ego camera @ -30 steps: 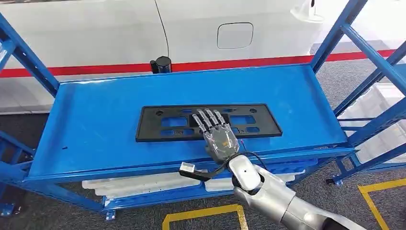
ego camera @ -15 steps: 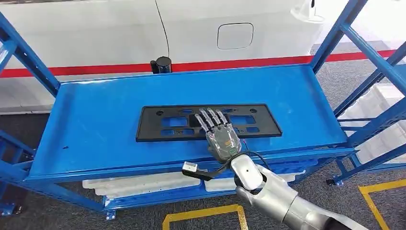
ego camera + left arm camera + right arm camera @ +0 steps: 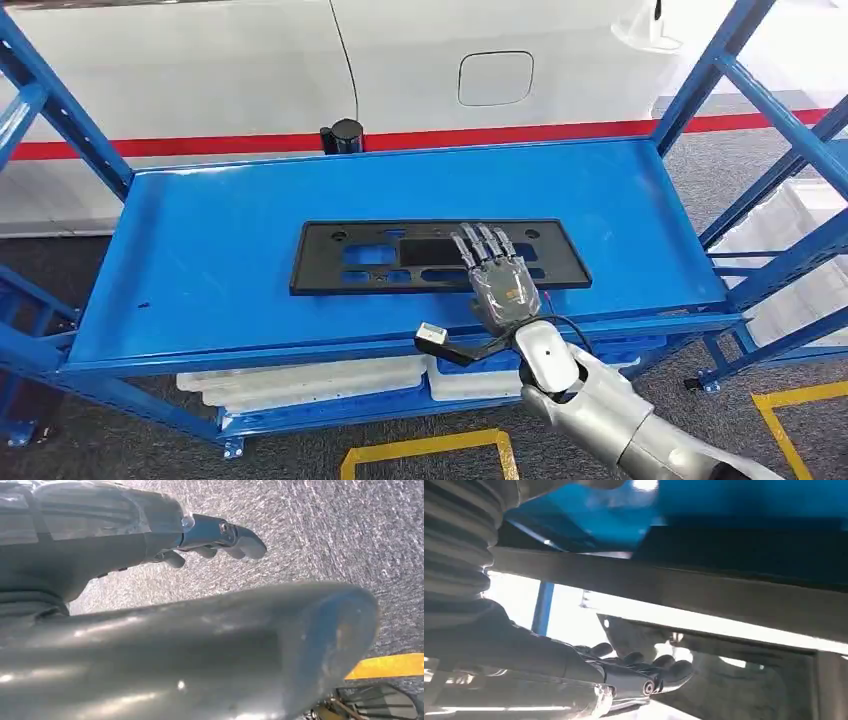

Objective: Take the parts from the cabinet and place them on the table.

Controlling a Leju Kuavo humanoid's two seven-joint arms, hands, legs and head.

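The black part (image 3: 440, 255), a flat slotted plate, lay on the blue cabinet shelf (image 3: 200, 260), toward that shelf's front middle. The right hand (image 3: 500, 280) rested flat over the part's front edge, fingers (image 3: 485, 243) stretched out and apart, gripping nothing; from the right wrist view I could not tell whether the thumb had got under the shelf lip. The left hand (image 3: 215, 540) hung over grey floor, its fingers seemingly loosely curled on nothing. The risk I judged was the thin plate sliding back across the shelf under a flat push, or tipping off the shelf's front rim if dragged without a hold beneath it. White trays (image 3: 300, 380) sat on the level below the shelf, blue uprights (image 3: 700, 90) flanked its right end, and a white car body (image 3: 450, 60) stood behind it.
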